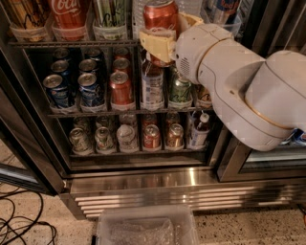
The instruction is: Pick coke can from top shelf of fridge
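My gripper (168,31) is shut on a red coke can (160,15) at the top centre of the camera view. One yellowish finger (155,44) presses the can's lower left side. The other finger (190,20) sits behind its right side. The held can stands upright in front of the top shelf (33,43) of the fridge (158,179). A second red Coca-Cola can (71,13) stands in a clear tray on that shelf, to the left. My white arm (239,81) reaches in from the right and hides the shelves behind it.
Blue cans (60,88), a red can (120,88), a bottle (152,86) and a green can (180,91) fill the middle rack, with more cans below. A clear plastic bin (146,229) sits on the floor in front, black cables (19,217) at the left.
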Tool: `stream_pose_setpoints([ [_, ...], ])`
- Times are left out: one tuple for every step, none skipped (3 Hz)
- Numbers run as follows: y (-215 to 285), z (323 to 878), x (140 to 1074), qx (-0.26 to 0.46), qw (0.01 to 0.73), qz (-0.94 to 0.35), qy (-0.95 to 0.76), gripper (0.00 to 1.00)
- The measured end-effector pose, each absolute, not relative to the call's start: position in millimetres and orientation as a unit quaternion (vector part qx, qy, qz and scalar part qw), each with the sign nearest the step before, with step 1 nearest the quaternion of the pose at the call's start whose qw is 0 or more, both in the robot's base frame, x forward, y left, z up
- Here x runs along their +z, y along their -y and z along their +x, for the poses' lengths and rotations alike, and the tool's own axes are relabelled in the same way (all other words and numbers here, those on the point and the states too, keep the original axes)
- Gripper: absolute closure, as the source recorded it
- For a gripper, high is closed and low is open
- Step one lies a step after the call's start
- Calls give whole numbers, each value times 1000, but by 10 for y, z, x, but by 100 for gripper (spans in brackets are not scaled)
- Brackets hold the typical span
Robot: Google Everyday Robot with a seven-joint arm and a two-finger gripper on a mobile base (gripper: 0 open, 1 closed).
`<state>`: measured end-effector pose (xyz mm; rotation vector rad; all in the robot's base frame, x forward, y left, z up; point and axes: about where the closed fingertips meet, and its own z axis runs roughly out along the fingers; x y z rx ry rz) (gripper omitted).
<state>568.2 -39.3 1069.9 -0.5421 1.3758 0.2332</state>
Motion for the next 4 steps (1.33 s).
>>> stream_pose_setpoints([
  [394, 5681, 10698, 106, 733, -247, -625, 100],
  [158, 5627, 10644, 149, 726, -270, -615, 100],
  [-328, 5456, 10532, 227, 692, -318, -607, 100],
  [-567, 5255, 10538, 284, 655, -364, -598, 100],
])
